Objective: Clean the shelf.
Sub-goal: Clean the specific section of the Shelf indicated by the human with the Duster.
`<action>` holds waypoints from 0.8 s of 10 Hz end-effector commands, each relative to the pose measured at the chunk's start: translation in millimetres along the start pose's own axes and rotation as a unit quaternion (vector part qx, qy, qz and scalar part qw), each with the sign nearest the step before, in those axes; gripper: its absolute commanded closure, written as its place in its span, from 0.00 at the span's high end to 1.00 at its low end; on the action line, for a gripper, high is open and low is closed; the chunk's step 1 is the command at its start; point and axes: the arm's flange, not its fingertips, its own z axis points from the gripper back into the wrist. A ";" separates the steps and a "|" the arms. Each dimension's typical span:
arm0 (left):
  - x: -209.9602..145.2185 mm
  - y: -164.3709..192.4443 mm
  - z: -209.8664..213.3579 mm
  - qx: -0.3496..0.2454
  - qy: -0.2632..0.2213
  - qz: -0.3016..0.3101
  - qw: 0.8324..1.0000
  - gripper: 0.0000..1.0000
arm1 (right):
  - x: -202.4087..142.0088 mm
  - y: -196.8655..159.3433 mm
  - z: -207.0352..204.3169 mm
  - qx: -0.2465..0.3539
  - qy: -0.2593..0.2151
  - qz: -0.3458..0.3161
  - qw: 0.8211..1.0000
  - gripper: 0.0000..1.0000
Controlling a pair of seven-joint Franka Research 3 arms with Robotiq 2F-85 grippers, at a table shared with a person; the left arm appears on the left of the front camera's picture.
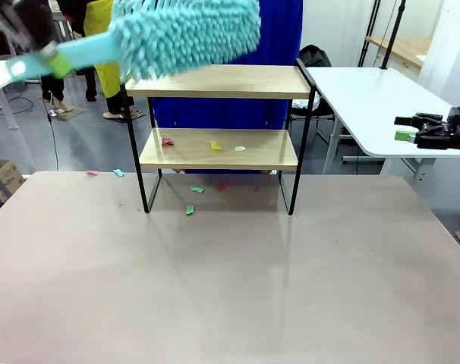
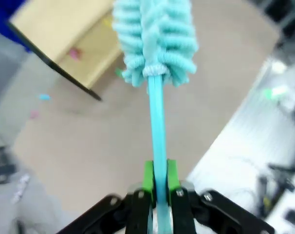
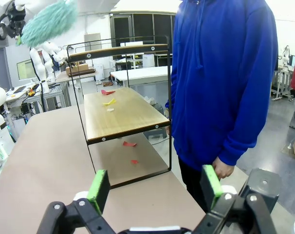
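Note:
The shelf [image 1: 237, 81] stands at the far middle of the table, with two wooden boards in a black frame. Pink, yellow and white paper scraps [image 1: 215, 145] lie on its lower board. My left gripper [image 1: 51, 59] is raised at the upper left, shut on the handle of a turquoise fluffy duster [image 1: 184, 34]. The duster's head hangs in the air in front of the shelf. The left wrist view shows the green pads [image 2: 148, 178] clamped on the handle, with the duster head [image 2: 155, 39] beside the shelf [image 2: 64, 34]. My right gripper [image 1: 408, 129] is open at the right edge and holds nothing.
More coloured scraps [image 1: 190, 210] lie on the table under and left of the shelf. A person in a blue hoodie [image 3: 225, 83] stands right behind the shelf [image 3: 123, 114]. A white side table [image 1: 367, 98] is at the back right. My right gripper [image 3: 155, 187] points along the table.

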 end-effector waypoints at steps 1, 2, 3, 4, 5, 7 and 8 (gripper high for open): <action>-15.2 8.3 -0.7 0.016 0.082 -0.116 0.990 0.13 | 3.5 0.8 -1.3 -0.001 0.005 -0.003 1.000 1.00; -23.1 9.2 -10.5 0.012 0.108 -0.144 0.984 0.13 | 3.5 0.8 -1.3 -0.001 0.005 -0.003 1.000 1.00; -29.4 7.4 -23.7 0.037 0.142 -0.194 0.970 0.13 | 3.5 0.8 -1.3 -0.001 0.005 -0.003 1.000 1.00; -41.0 8.3 -38.5 0.040 0.162 -0.230 0.959 0.13 | 3.5 0.8 -1.3 -0.001 0.005 -0.003 1.000 1.00; -50.3 11.0 -53.7 0.037 0.191 -0.248 0.949 0.13 | 3.5 0.8 -1.3 -0.001 0.005 -0.003 1.000 1.00; -70.5 11.1 -81.4 0.066 0.262 -0.265 0.926 0.13 | 3.5 0.8 -1.3 -0.001 0.005 -0.003 1.000 1.00; -73.1 15.1 -88.1 0.055 0.272 -0.273 0.921 0.13 | 3.5 0.8 -1.3 -0.001 0.005 -0.003 1.000 1.00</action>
